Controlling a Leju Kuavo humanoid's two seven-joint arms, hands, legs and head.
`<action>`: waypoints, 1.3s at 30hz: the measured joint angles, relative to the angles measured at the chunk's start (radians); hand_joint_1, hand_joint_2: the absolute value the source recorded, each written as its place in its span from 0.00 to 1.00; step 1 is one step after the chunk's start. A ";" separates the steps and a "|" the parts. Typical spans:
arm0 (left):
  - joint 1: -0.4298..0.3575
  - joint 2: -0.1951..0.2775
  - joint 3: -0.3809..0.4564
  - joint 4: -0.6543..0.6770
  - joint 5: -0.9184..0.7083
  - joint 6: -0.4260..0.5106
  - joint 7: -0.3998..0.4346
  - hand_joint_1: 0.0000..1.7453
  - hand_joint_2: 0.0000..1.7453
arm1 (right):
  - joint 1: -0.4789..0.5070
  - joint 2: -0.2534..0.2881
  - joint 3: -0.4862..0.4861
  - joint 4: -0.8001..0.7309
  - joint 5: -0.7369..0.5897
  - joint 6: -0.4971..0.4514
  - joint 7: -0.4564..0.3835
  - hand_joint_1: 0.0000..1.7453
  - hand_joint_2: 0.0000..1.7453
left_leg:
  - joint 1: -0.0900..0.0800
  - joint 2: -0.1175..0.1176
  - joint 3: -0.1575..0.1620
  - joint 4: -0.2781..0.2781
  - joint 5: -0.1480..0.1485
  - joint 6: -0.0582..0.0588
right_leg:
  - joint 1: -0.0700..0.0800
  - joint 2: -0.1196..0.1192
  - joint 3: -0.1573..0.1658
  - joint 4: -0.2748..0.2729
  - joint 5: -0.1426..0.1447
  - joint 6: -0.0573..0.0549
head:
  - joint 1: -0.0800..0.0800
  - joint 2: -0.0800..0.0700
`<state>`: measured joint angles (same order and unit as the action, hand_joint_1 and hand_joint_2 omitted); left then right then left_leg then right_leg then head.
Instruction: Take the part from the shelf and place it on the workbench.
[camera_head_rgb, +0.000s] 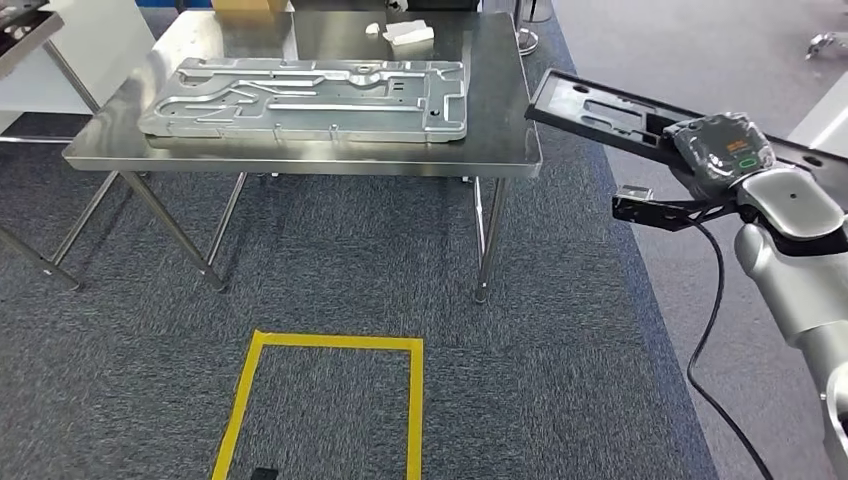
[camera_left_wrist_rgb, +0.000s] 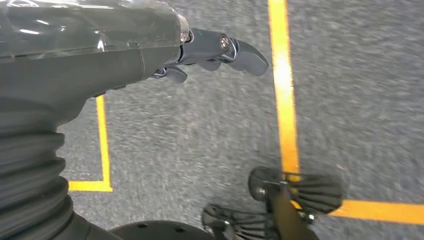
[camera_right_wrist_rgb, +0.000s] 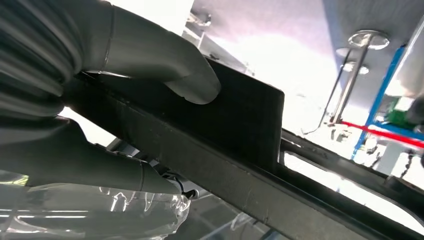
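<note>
My right hand (camera_head_rgb: 725, 152) grips a flat black part (camera_head_rgb: 600, 112) with cut-out slots, held in the air just off the right end of the steel workbench (camera_head_rgb: 500, 150). In the right wrist view the thumb (camera_right_wrist_rgb: 170, 75) presses on the black part (camera_right_wrist_rgb: 240, 135) from one side and the fingers clamp it from the other. My left hand (camera_left_wrist_rgb: 210, 50) hangs over the carpet, holding nothing, its fingers lightly bent and apart.
A large grey machined metal plate (camera_head_rgb: 310, 98) covers less than half of the workbench. Small white pieces (camera_head_rgb: 405, 33) lie at its far edge. A yellow tape rectangle (camera_head_rgb: 330, 400) marks the carpet in front. Smooth grey floor (camera_head_rgb: 620, 40) runs along the right.
</note>
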<state>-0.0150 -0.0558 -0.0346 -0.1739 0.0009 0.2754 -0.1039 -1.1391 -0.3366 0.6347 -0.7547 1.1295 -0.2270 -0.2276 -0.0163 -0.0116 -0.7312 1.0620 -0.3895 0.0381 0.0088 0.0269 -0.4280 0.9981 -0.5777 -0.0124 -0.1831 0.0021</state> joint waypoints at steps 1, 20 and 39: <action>0.002 0.001 0.000 0.001 0.000 0.001 0.004 0.00 1.00 | -0.004 -0.010 0.003 -0.014 -0.007 0.009 0.004 1.00 1.00 | -0.006 -0.006 0.008 -0.022 0.045 0.007 | 0.001 0.004 0.023 0.001 -0.013 0.002 | 0.001 0.000; -0.015 -0.007 0.001 0.002 0.001 0.020 -0.003 0.00 1.00 | -0.019 -0.130 0.000 -0.132 -0.084 0.090 -0.016 1.00 1.00 | -0.021 -0.010 0.259 0.052 -0.078 0.018 | 0.023 -0.005 -0.170 -0.044 0.197 -0.039 | 0.002 0.000; -0.013 -0.003 0.014 0.002 0.019 0.044 0.010 0.00 1.00 | 0.060 -0.110 -0.048 0.007 -0.070 0.017 -0.051 1.00 1.00 | 0.042 0.008 0.125 -0.074 -0.008 -0.017 | -0.058 -0.018 -0.188 0.292 -0.019 0.078 | 0.002 0.000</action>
<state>-0.0281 -0.0592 -0.0209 -0.1720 0.0201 0.3197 -0.0940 -1.0793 -0.4467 0.5863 -0.7480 1.0597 -0.2105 -0.2785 0.0253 -0.0034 -0.6061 0.9876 -0.3980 0.0212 -0.0493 0.0094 -0.6164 1.2898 -0.5971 0.0653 -0.1811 0.0023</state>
